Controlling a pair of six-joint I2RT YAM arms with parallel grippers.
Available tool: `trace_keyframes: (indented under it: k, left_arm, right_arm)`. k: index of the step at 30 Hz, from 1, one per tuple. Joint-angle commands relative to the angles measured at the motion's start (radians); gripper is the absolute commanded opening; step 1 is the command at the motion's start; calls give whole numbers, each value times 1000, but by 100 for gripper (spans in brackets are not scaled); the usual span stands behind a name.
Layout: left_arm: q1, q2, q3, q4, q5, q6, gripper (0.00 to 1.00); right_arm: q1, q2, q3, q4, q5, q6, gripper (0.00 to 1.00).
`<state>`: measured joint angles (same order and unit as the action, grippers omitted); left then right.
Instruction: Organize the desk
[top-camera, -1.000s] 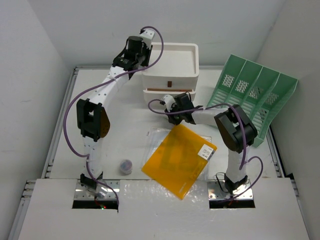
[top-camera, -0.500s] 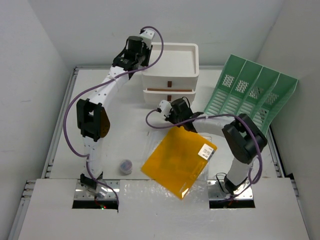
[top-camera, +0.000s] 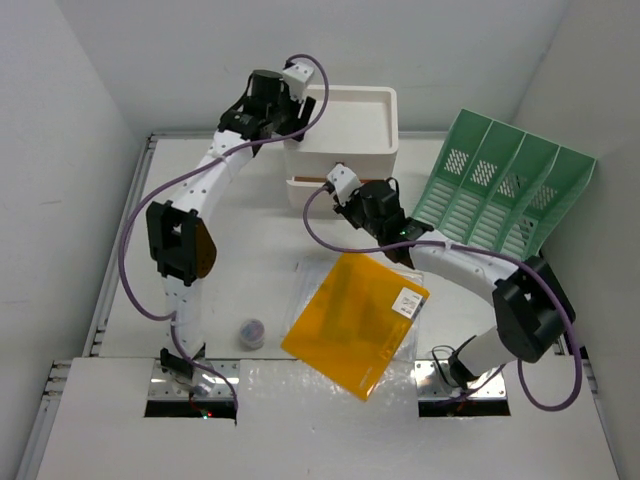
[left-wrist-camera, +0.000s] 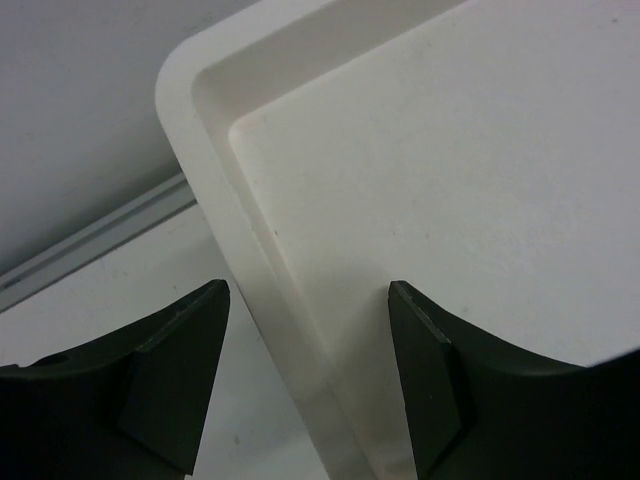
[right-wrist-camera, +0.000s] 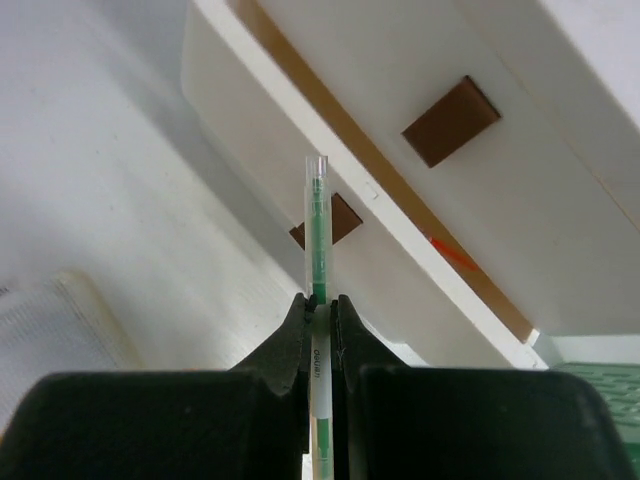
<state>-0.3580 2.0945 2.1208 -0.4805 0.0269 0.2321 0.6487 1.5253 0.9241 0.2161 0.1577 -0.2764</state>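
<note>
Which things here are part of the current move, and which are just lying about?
In use: pen, shut in the right gripper; drawer box, one drawer ajar; left gripper, open astride the box's rim; desk.
Lying about: orange folder, file rack, small round object.

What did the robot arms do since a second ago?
The right arm swung its elbow rightward, and the right gripper, shut on a green pen, points at the drawer box. The left gripper shifted slightly by the box's corner, jaws apart. The folder, rack and small jar stayed put.
</note>
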Motion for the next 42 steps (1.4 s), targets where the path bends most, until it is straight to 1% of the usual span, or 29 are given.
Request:
trace_keyframes:
  k: [1, 3, 4, 5, 6, 7, 8, 9, 10, 11, 12, 14, 15, 17, 19, 21, 25, 30, 37, 39, 40, 42]
  left_arm:
    - [1, -120, 25, -81, 64, 27, 63]
    - [5, -186, 25, -118, 77, 45, 64]
    - [8, -211, 21, -160, 109, 67, 64]
    - [26, -270, 7, -176, 137, 75, 64]
    - [37, -307, -37, -190, 213, 85, 64]
    - [62, -341, -67, -191, 263, 90, 64]
    - [71, -411, -135, -190, 313, 96, 64]
    - [74, -447, -175, -187, 412, 111, 64]
    - [73, -505, -212, -188, 476, 124, 65]
    - [73, -530, -282, -191, 542, 139, 73]
    - [71, -551, -312, -204, 667, 165, 77]
    - [68, -589, -385, -201, 760, 167, 83]
    - [62, -599, -413, -172, 818, 158, 85]
    - [30, -607, -471, -139, 824, 142, 89]
    - [-8, -591, -484, -127, 815, 142, 92]
    - [-24, -568, -470, -154, 838, 157, 94]
    - [-29, -553, -496, -118, 847, 142, 96]
    - [-44, -547, -513, -64, 863, 98, 97]
    - [-50, -538, -527, 31, 901, 6, 96]
    - [-59, -528, -530, 48, 877, -19, 96]
    - [-62, -525, -530, 62, 843, -26, 96]
    - [-64, -502, -527, 68, 840, -45, 96]
  right_arm:
    - [-6, -97, 16, 84, 23, 167, 0]
    - [-17, -169, 1, 103, 45, 239, 0]
    - [-38, -194, -1, 101, 46, 329, 0]
    - [-47, -217, -7, 101, 48, 367, 0]
    - [-69, -262, -10, 106, 54, 438, 0]
    - [-78, -284, -14, 112, 60, 471, 0]
    - [-84, -301, -22, 138, 69, 502, 0]
    - [-92, -324, -22, 156, 74, 558, 0]
    - [-92, -327, -12, 170, 80, 583, 0]
    - [-90, -329, -2, 193, 77, 609, 0]
    - [-92, -326, 7, 197, 85, 665, 0]
    - [-89, -309, 18, 230, 83, 757, 0]
    - [-89, -304, 12, 259, 77, 790, 0]
    - [-80, -294, -17, 354, 69, 838, 0]
    - [-35, -277, -8, 382, 78, 850, 0]
    - [-21, -272, -4, 394, 86, 850, 0]
    - [-8, -274, -21, 462, 76, 887, 0]
    - [29, -252, -36, 477, 63, 910, 0]
    - [39, -218, -37, 511, 52, 936, 0]
    - [45, -209, -37, 534, 42, 944, 0]
    - [46, -206, -36, 539, 33, 947, 0]
    - [52, -198, -30, 542, 17, 948, 0]
